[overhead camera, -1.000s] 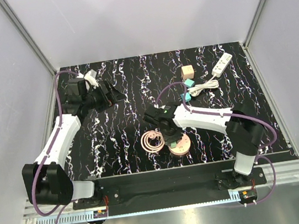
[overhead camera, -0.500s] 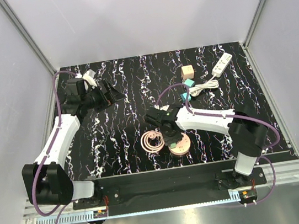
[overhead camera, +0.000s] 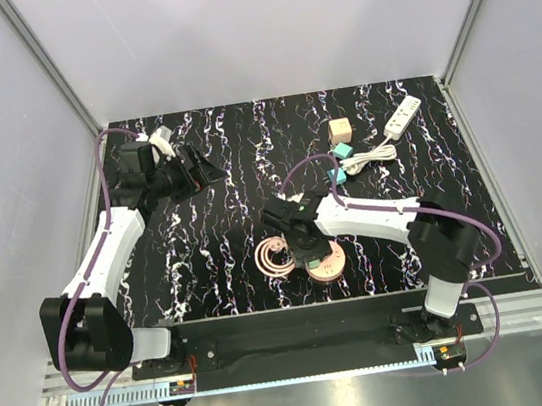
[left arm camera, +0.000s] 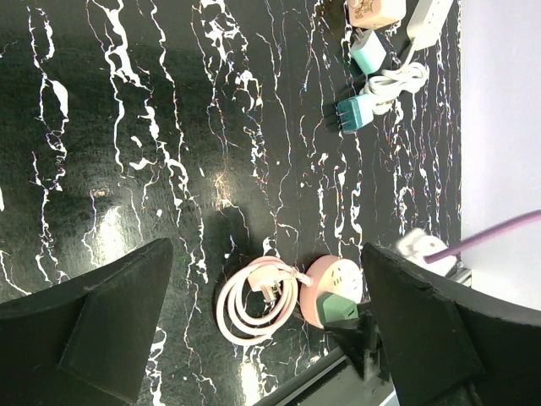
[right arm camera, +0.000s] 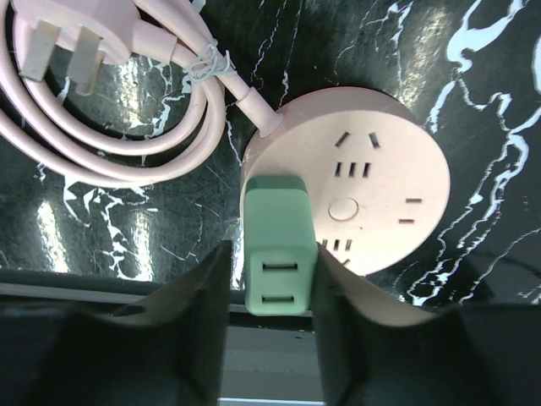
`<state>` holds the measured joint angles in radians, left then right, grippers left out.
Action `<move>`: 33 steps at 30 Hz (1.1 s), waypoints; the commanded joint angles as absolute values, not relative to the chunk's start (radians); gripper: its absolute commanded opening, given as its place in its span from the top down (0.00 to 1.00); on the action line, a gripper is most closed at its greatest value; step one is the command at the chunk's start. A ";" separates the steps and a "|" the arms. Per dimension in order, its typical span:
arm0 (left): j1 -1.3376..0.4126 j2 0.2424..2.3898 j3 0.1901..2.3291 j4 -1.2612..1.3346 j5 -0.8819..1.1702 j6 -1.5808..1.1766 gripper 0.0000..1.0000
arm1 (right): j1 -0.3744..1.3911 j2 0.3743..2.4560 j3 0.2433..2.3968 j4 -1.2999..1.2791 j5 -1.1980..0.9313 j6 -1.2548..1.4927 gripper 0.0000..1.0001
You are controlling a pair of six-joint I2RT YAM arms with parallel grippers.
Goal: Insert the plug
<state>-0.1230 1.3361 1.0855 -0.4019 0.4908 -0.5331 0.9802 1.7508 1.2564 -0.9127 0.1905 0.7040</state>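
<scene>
A green plug (right arm camera: 277,245) stands upright in the round pink socket (right arm camera: 372,194) at the near edge of the mat. My right gripper (right arm camera: 272,262) straddles it. Its jaws are slightly parted, with a thin gap at the left finger (right arm camera: 169,321), while the right finger (right arm camera: 380,321) lies close along the plug's side. In the top view the right gripper (overhead camera: 307,251) covers the plug over the socket (overhead camera: 328,266). The socket's pink cable (overhead camera: 275,256) is coiled just to its left. My left gripper (overhead camera: 201,167) is wide open and holds nothing, raised at the far left.
A white power strip (overhead camera: 402,118) with its coiled cord, a wooden block (overhead camera: 341,131) and two teal adapters (overhead camera: 343,150) (overhead camera: 337,175) lie at the far right. The table's metal front rail (right arm camera: 270,364) runs right beside the socket.
My right gripper's jaws have loosened from around the green plug, which stays in the socket. The right arm has shifted slightly. My left arm has not moved.
</scene>
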 commanded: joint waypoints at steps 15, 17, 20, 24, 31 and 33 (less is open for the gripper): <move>-0.117 1.312 1.080 -0.361 0.509 -0.535 0.01 | 0.754 1.683 1.516 -1.049 0.299 0.516 0.36; -0.117 1.313 1.077 -0.356 0.514 -0.535 0.01 | 0.645 1.706 1.517 -0.996 0.298 0.463 0.36; -0.117 1.318 1.074 -0.350 0.523 -0.538 0.01 | 0.554 1.782 1.566 -0.954 0.328 0.460 0.34; -0.117 1.321 1.065 -0.342 0.532 -0.548 0.01 | 0.431 1.923 1.693 -0.968 0.399 0.555 0.31; -0.117 1.322 1.063 -0.333 0.543 -0.552 0.01 | 0.387 2.054 1.894 -1.069 0.442 0.971 0.27; -0.117 1.324 1.060 -0.331 0.549 -0.555 0.01 | 0.385 2.085 1.950 -1.072 0.427 1.020 0.27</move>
